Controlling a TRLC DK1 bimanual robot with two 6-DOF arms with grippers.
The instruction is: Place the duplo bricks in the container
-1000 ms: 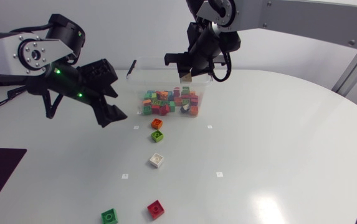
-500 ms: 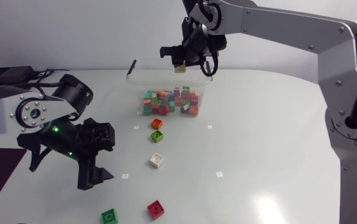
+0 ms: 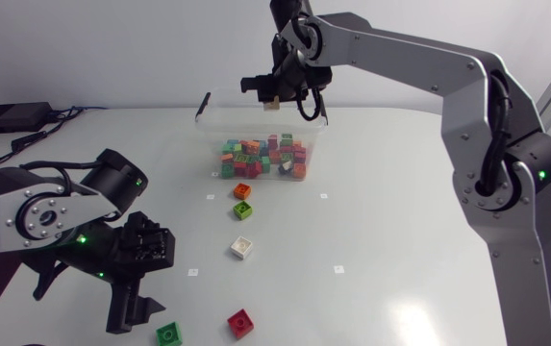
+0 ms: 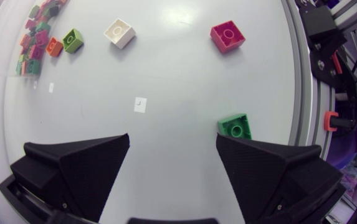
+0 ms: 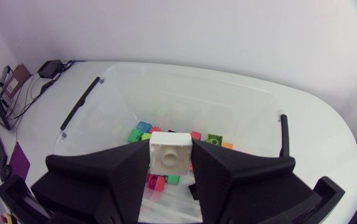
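1. Right gripper (image 5: 169,165): fingers pinched the held white brick (image 5: 171,152) from two sides. It hung above the container (image 5: 240,93), over the open interior.
2. Left gripper (image 4: 173,146): fingers spread wide with nothing between them. The green brick (image 4: 235,126) lay just beside one fingertip, not touching and off the centreline.
3. Change over the last second: the left arm swung from beside the container to the near side of the table and ended low over the green brick. The right arm had shifted a little toward the tub's far wall, brick still clamped.
4. Meaning: the white brick looked ready to drop (release is all that's left, I'd judge). The left looked set up for a green pick but probably needs a sideways nudge to centre the brick first.
5. The container already held a heap of mixed bricks.
6. Still loose on the table:
   - orange brick (image 3: 242,190) and lime brick (image 3: 243,210), just in front of the tub
   - loose white brick (image 3: 241,248), mid-table
   - red brick (image 3: 241,322), near the green one
7. Obstructions: none around the green brick. The red one sat close but apart. The arms were well apart, so no clash risk.
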